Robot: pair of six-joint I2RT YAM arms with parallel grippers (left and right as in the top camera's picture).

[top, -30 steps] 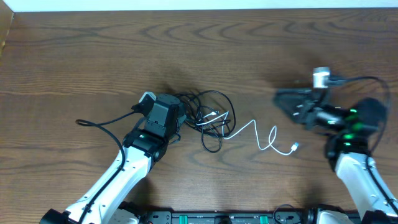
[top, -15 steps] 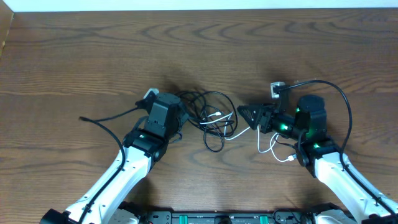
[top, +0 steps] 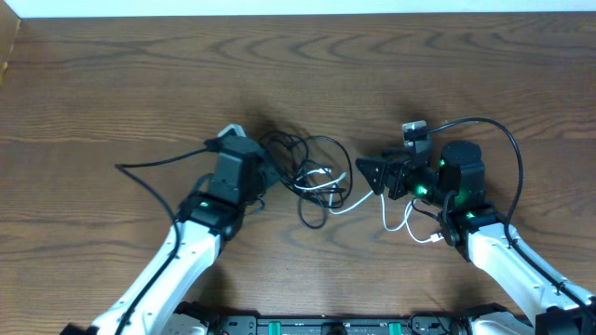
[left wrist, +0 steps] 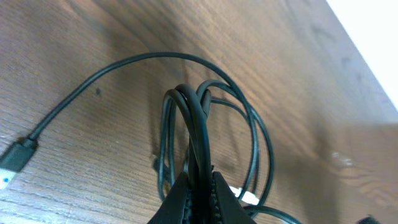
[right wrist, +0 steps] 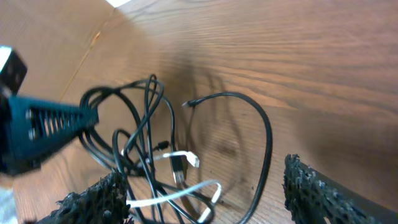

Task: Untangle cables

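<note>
Between left hand [top: 259, 169] and right hand [top: 365, 173], cables [top: 317, 177] bunched; left clamps black loops, right open alongside.

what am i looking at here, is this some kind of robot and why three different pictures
Yes, it is a robot: a left arm and a right arm at a wooden table, each ending in a two-finger gripper. The wide picture looks down from above. The other two come from small cameras on the wrists, so each shows its own fingers up close. From the left gripper hangs a tangle of thin black cables, with a white cable trailing out to the right. The left gripper is shut on a few loops of the black cables. The right gripper is open, holds nothing and points at the tangle.
</note>
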